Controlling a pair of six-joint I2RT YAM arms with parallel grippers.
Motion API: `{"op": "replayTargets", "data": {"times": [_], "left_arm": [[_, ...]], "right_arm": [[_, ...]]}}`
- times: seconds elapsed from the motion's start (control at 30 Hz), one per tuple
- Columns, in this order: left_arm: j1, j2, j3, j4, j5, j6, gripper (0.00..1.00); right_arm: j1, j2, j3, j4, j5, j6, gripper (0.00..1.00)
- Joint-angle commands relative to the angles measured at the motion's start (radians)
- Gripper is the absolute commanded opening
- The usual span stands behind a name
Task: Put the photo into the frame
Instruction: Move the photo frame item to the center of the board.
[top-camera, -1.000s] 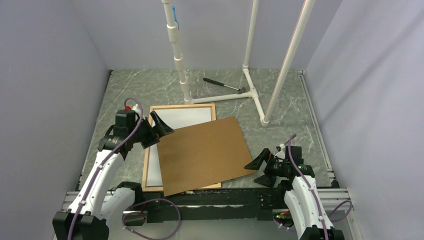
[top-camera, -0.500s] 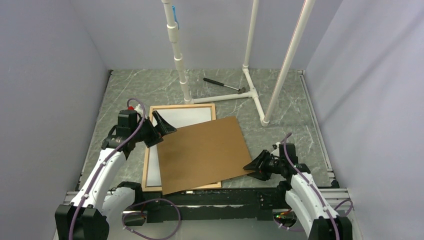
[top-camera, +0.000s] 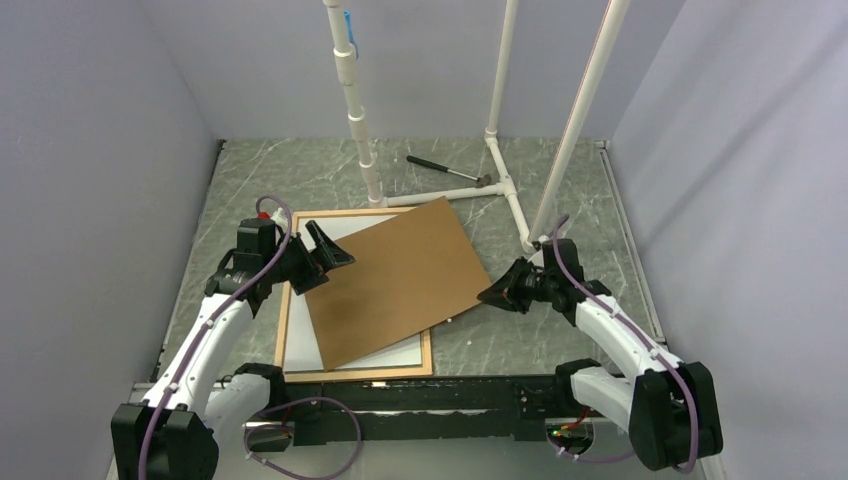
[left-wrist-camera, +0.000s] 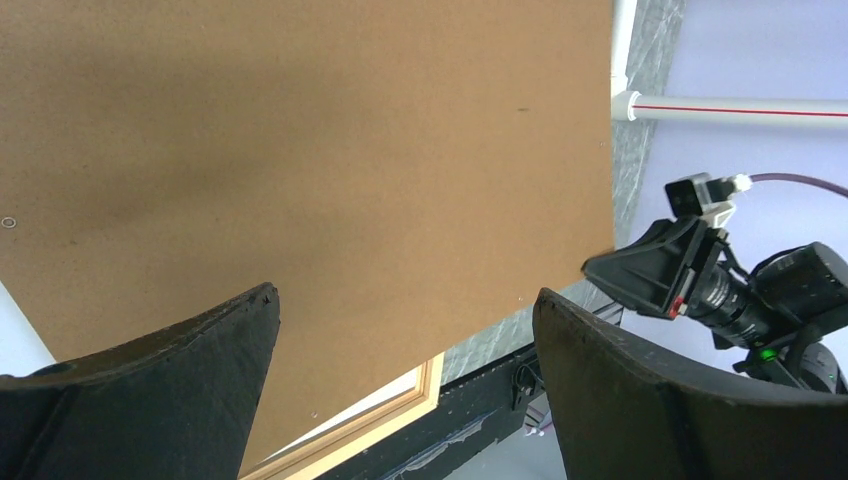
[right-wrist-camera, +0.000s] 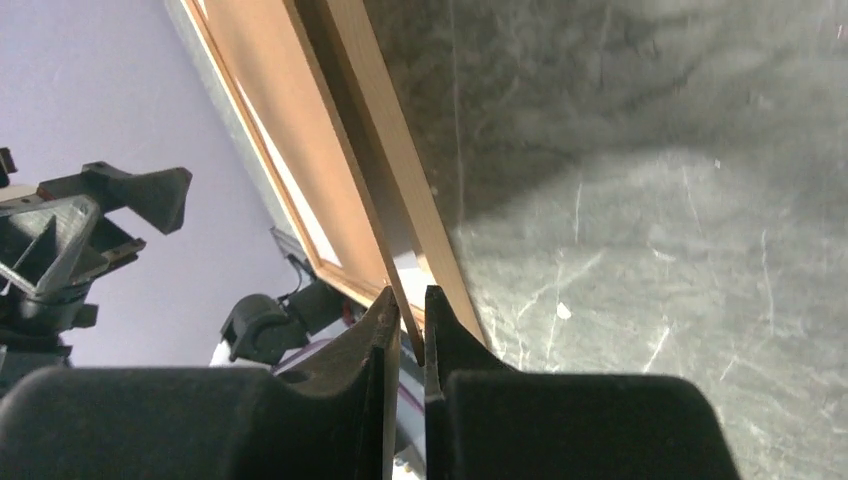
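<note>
Swung anticlockwise since a sec ago, seen from top: brown backing board (top-camera: 395, 280), right corner carried away from the arm bases and toward the pipe stand (top-camera: 440, 195). Also moved: right arm, reached fwd and inward, w/ right tool (top-camera: 490, 296) gone from wide apart to clenched.

Grey marble-look bench (top-camera: 560, 340) under everything. On it, left of centre, lying flat: frame (top-camera: 350, 374), light wood, narrow borders. Inside frame, a white sheet (top-camera: 300, 345), seen at near edge and far-left corner; cannot tell if this is the photo.

Across frame, turned at an angle: backing board, covering most of the middle, far corner near the pipe stand's foot, right corner past the frame's right border over bare bench. In right wrist view, thin board edge pinched between the two fingers, seems raised a bit above frame border.

Left tool (top-camera: 322, 262) released, fingers (left-wrist-camera: 150, 380) wide apart, hanging over the board's left part; nothing between them, contact w/ board not clear.

Behind the stand, on bench: small hammer (top-camera: 447, 170), dark handle, well apart from frame.
</note>
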Motion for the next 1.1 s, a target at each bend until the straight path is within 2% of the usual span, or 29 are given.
{"op": "replayTargets", "data": {"times": [0.0, 0.03, 0.07, 0.2, 0.27, 0.33, 0.4, 0.57, 0.73, 0.93, 1.07], "left_arm": [[-0.002, -0.005, 0.006, 0.018, 0.015, 0.015, 0.99], [-0.002, -0.005, 0.005, 0.019, 0.019, 0.014, 0.99], [-0.002, -0.004, 0.003, 0.022, 0.023, 0.013, 0.99], [-0.002, -0.002, 0.007, 0.015, 0.026, 0.019, 1.0], [-0.002, -0.003, 0.009, 0.01, 0.022, 0.023, 0.99], [-0.002, -0.004, 0.007, 0.011, 0.023, 0.023, 0.99], [-0.002, -0.004, 0.004, 0.014, 0.025, 0.022, 0.99], [-0.002, -0.005, -0.002, 0.026, 0.03, 0.012, 0.99], [-0.002, -0.024, -0.006, 0.033, 0.028, 0.0, 0.99], [-0.002, -0.037, -0.011, 0.045, 0.032, -0.009, 0.99], [-0.002, -0.034, -0.013, 0.044, 0.032, -0.009, 0.99]], "right_arm": [[0.007, 0.057, 0.103, -0.009, 0.218, -0.104, 0.09], [0.005, 0.075, 0.123, -0.024, 0.254, -0.126, 0.11], [0.005, 0.094, 0.14, -0.032, 0.275, -0.142, 0.18], [0.006, 0.139, 0.208, -0.073, 0.384, -0.209, 0.64], [0.006, 0.131, 0.249, -0.108, 0.447, -0.233, 0.8], [0.006, 0.111, 0.273, -0.146, 0.49, -0.249, 0.9], [0.005, 0.079, 0.282, -0.173, 0.51, -0.256, 0.97], [0.007, -0.014, 0.199, -0.144, 0.391, -0.211, 1.0], [0.053, -0.069, 0.04, -0.004, 0.249, -0.098, 0.97], [0.222, -0.05, -0.085, 0.198, 0.251, 0.093, 0.92], [0.324, 0.001, -0.144, 0.373, 0.274, 0.217, 0.83]]}}
